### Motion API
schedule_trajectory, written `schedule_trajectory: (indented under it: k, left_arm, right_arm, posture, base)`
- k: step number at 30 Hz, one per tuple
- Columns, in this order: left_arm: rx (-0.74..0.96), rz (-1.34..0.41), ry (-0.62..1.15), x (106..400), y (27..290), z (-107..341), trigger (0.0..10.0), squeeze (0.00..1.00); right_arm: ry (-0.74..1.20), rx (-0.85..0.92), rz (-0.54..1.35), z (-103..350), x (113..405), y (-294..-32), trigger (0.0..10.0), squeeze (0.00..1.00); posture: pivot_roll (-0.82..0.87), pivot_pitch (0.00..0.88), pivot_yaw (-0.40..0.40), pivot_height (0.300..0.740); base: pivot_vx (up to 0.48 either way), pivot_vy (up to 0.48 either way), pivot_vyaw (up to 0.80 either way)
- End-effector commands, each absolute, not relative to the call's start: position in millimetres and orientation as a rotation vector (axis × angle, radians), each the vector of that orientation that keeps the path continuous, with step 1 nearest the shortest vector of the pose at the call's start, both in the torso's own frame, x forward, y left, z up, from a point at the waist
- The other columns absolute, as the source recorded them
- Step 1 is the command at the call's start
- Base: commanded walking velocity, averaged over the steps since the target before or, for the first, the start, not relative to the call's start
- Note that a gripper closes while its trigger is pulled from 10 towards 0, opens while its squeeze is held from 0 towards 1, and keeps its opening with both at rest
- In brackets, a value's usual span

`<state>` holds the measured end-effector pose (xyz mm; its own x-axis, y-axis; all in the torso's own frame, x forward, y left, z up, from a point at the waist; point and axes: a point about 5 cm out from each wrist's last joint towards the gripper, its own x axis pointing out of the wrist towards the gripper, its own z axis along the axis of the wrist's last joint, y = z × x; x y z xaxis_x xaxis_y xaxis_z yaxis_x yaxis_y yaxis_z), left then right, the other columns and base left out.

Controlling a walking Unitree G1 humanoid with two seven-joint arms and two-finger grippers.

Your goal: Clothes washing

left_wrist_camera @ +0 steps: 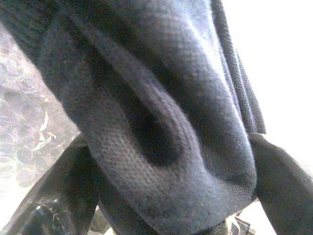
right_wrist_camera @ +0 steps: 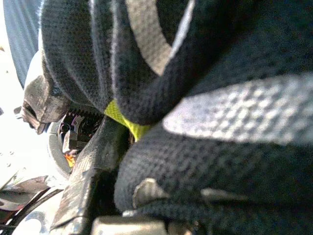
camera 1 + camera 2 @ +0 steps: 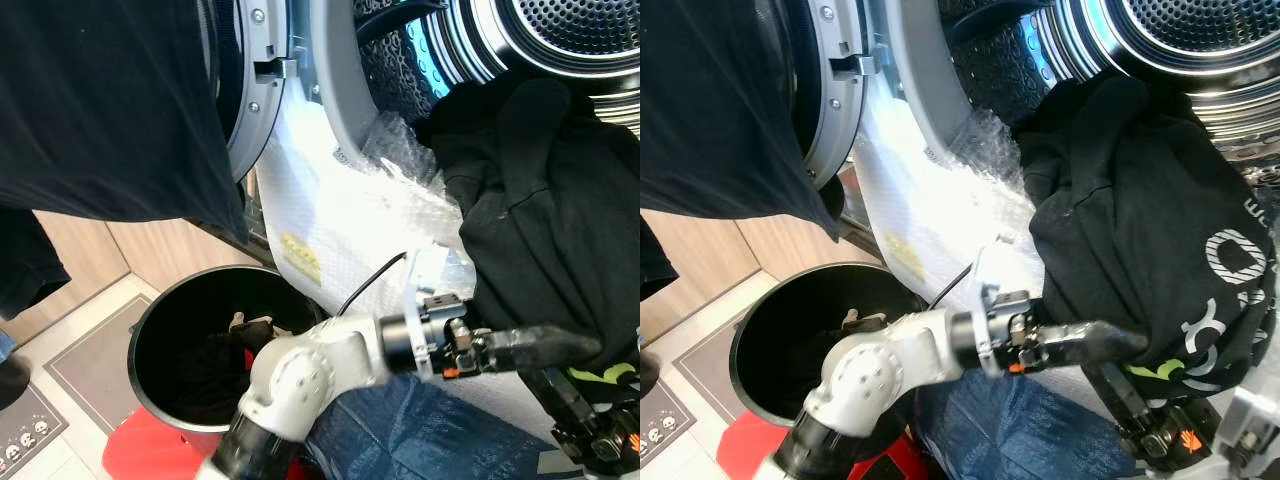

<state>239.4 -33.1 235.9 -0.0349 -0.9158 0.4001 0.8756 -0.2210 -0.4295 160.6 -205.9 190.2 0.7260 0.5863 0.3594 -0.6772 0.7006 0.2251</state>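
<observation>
I stood at a front-loading washing machine (image 3: 330, 90) with its one door (image 3: 245, 90) swung open toward my left, bubble wrap (image 3: 400, 200) sheeting the front below the drum (image 3: 1180, 40), and pale wood panelling beyond. One round black laundry basket (image 3: 150, 330) sat on the floor at my lower left with dark clothes in its bottom. One black garment (image 3: 1130, 240), printed in white and lime green, hung bunched over the drum's lower rim, spilling down the front. My left gripper (image 3: 560, 348) reached into its lower folds from the left and was open around the cloth. My right gripper (image 3: 1140, 400) pushed up under the same bundle; I could not tell whether its fingers were apart. One blue denim piece (image 3: 400, 430) lay beneath my arms.
</observation>
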Motion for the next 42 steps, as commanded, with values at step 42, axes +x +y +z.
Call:
schedule_trajectory:
  k: [42]
  left_arm:
    - [-0.748, -1.643, -0.101, 239, -15, 275, 0.0, 0.0]
  right_arm:
    - [-0.22, 0.387, 0.659, 176, 168, -201, 10.0, 1.0]
  posture:
    - [0.05, 0.111, 0.017, 0.74]
  base:
    - [0.0, 0.0, 0.0]
